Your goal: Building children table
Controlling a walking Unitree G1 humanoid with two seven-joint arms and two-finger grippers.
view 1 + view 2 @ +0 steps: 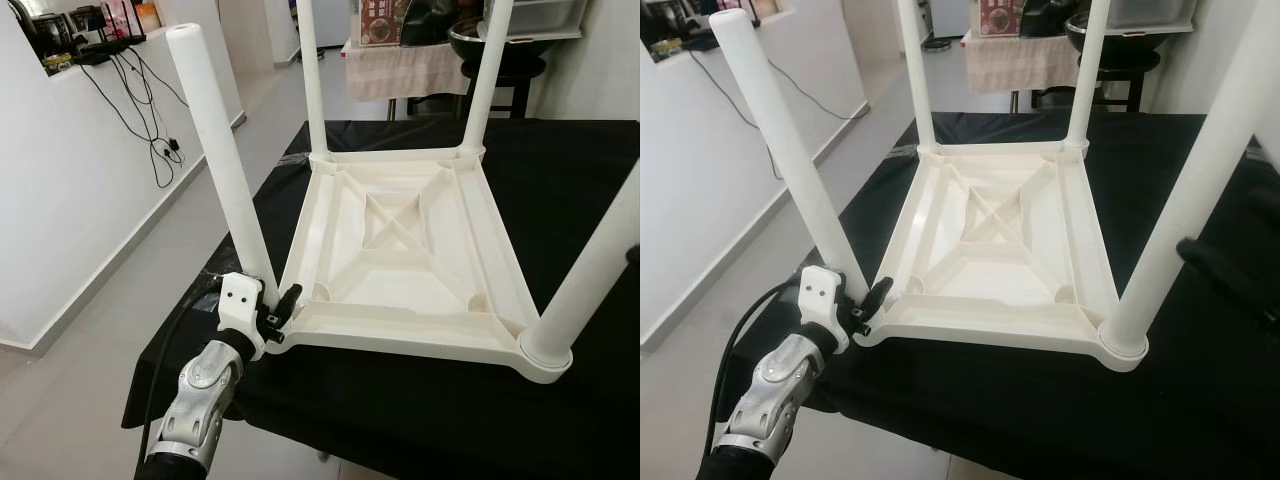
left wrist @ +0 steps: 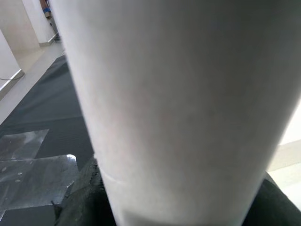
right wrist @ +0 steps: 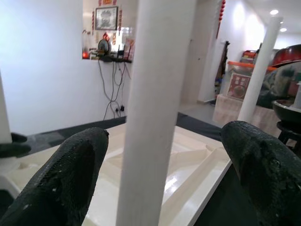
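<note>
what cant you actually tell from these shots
- Whether the tilted white plastic leg is seated in its socket: left gripper hides the corner, head views.
- Left gripper's hold: leg too near and blurred, left wrist view.
- Upturned cream plastic tabletop's far legs' ends: cut off by frame.

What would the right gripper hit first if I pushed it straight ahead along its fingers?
Most likely the near-right table leg: it stands between the right gripper's open fingers, directly in line. Behind it lies the upturned tabletop. How close the leg is cannot be judged exactly.
</note>
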